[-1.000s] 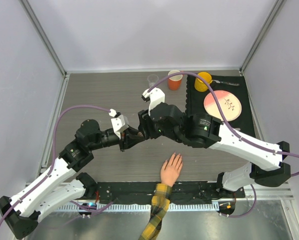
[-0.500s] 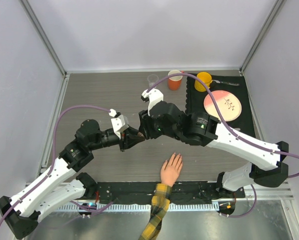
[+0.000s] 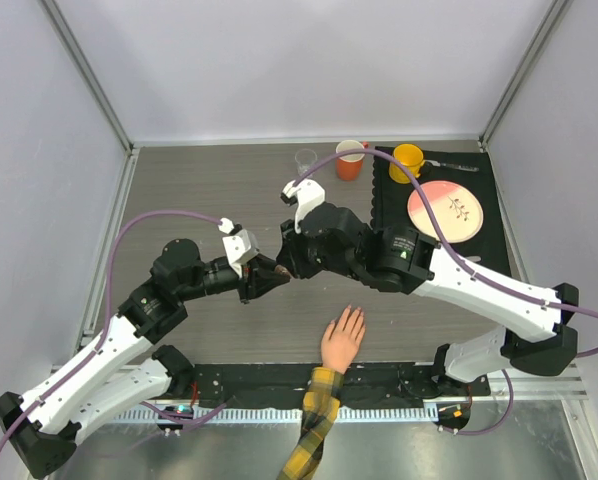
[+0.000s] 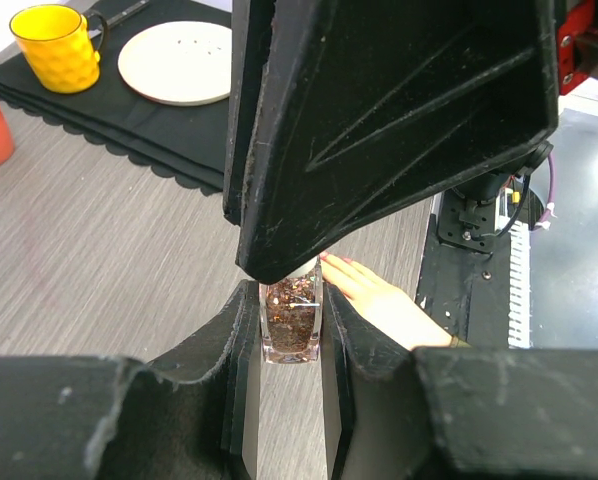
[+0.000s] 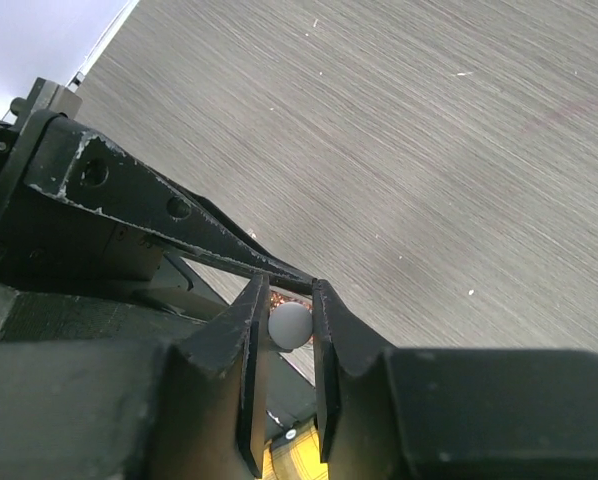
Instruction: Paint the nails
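Top external: grey wood-grain table [image 3: 199,190], pale walls [image 3: 299,70]; beyond the fake hand [image 3: 342,338], left gripper [image 4: 291,308] clamps a glitter polish bottle [image 4: 292,328], right gripper [image 5: 290,300] its cap [image 5: 290,325].

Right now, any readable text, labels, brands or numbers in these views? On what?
No legible text in any view.
Plate: a red mark at its centre, too small to read as writing.
Glitter bottle and its cap: no label showing.
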